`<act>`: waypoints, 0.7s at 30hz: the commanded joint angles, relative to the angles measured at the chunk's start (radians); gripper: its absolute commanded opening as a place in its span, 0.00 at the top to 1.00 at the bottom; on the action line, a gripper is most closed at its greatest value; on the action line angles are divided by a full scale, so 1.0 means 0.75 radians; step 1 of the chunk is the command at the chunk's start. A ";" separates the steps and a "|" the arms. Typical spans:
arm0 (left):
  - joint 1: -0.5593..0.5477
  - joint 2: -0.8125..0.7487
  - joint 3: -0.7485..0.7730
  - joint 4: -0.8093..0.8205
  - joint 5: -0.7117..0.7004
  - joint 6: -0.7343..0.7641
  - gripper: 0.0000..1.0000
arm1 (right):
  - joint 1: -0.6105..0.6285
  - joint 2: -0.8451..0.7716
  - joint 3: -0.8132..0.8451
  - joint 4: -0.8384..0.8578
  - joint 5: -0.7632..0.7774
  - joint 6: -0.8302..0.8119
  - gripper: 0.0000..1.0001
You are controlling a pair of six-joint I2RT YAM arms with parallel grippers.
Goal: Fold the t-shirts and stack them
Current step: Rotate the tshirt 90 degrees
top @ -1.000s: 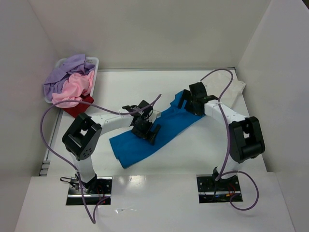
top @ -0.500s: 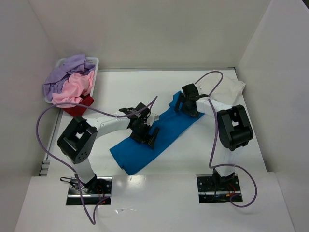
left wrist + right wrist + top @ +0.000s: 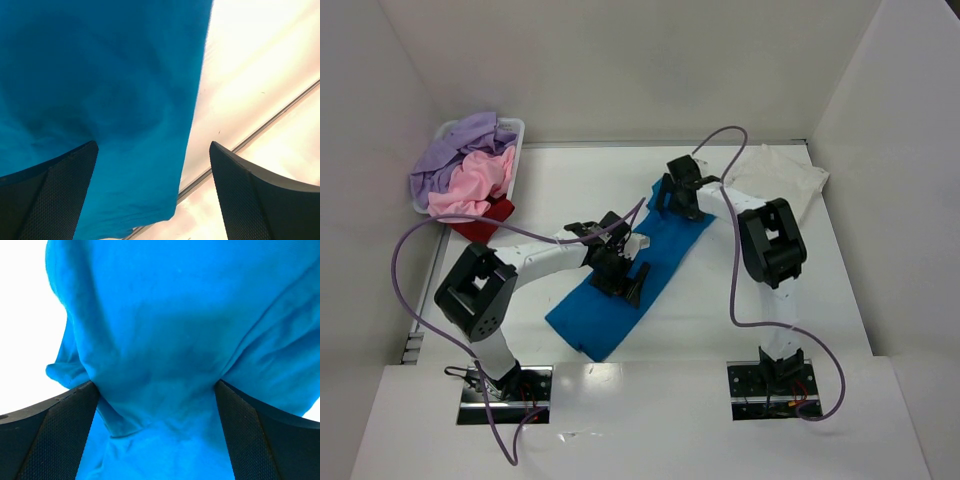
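At 10 o'clock on the table, a white basket holds a lavender t-shirt and a pink t-shirt. A dark red t-shirt spills over its near rim. The bright blue t-shirt lies mid-table as a long strip, its long axis running from 7 to 1 o'clock. The left gripper hangs over its middle, jaws wide, holding nothing. The right gripper sits at the 1 o'clock end, jaws wide, with cloth bunched between them. A white t-shirt lies at 2 o'clock against the side wall. Bare table borders both of the strip's long edges.
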 commanded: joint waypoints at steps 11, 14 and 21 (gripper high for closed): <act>-0.007 0.088 0.010 0.045 0.027 -0.013 0.00 | 0.102 0.448 0.747 -0.071 -0.199 -0.081 0.00; -0.007 0.134 -0.002 0.112 0.084 -0.041 0.00 | 0.114 0.540 0.902 -0.095 -0.242 -0.081 0.00; -0.064 0.253 0.071 0.219 0.170 -0.068 0.00 | 0.114 0.634 1.127 -0.134 -0.229 -0.146 0.00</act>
